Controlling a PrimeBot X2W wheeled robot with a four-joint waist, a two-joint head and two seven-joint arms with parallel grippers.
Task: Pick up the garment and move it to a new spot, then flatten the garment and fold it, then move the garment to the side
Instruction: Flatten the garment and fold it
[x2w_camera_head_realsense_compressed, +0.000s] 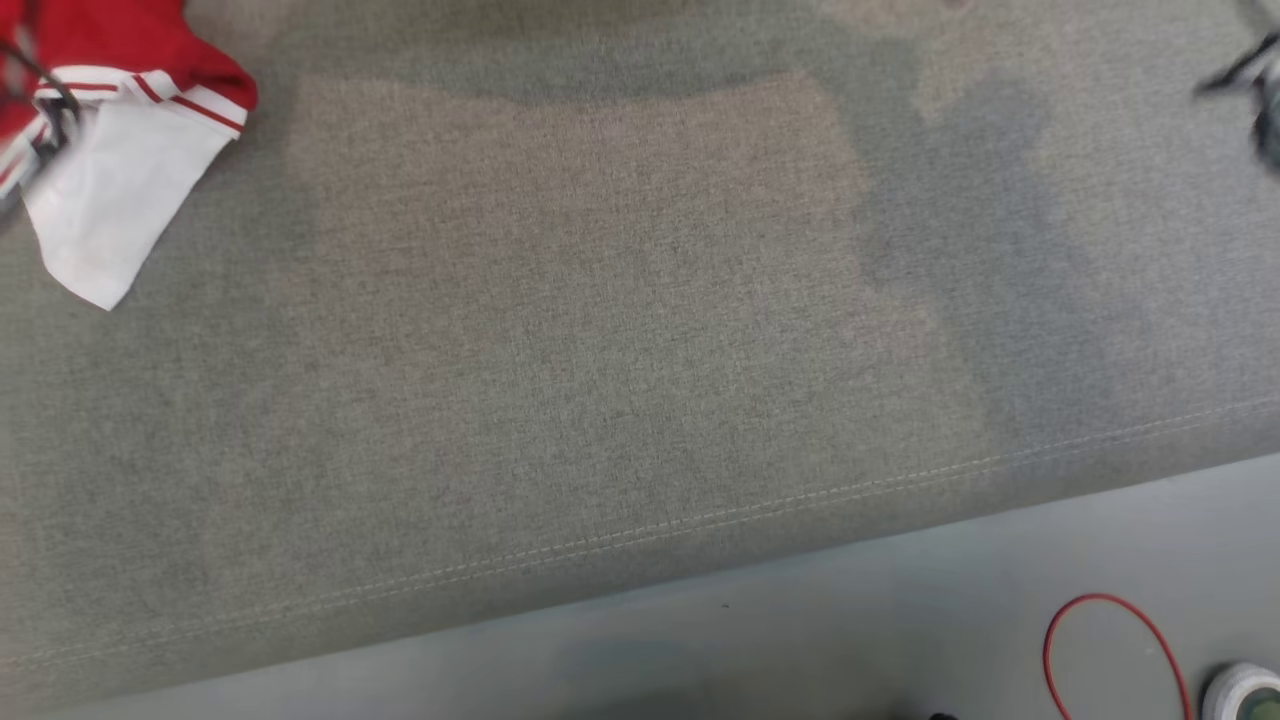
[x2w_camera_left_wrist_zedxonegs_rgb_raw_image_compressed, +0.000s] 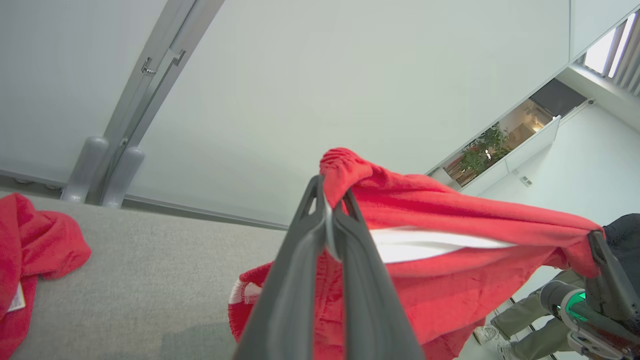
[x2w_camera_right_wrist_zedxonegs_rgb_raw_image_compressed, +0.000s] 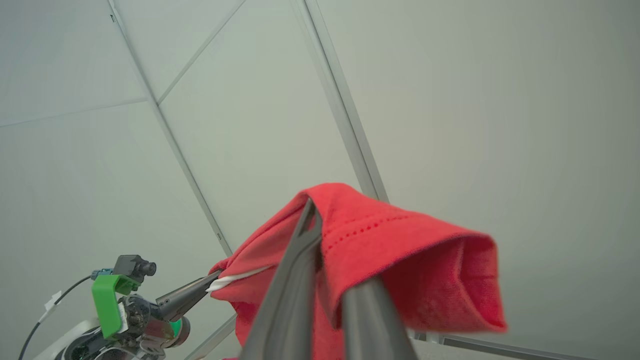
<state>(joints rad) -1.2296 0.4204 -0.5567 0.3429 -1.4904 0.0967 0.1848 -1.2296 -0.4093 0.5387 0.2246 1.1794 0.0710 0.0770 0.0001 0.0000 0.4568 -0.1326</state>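
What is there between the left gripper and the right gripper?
The red garment spans from the left gripper to the right gripper, as the left wrist view shows.

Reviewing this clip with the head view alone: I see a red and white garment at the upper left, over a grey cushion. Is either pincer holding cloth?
Observer: Yes, the left wrist view shows the left pincer shut on a bunched red fold of the garment.
Operator: And the right one?
Observer: The right pincer is shut on another red edge, which drapes over its fingers.
Operator: Does the cloth sag between them?
Observer: Hardly; its top edge runs nearly straight from one pincer to the other, held up over the cushion.
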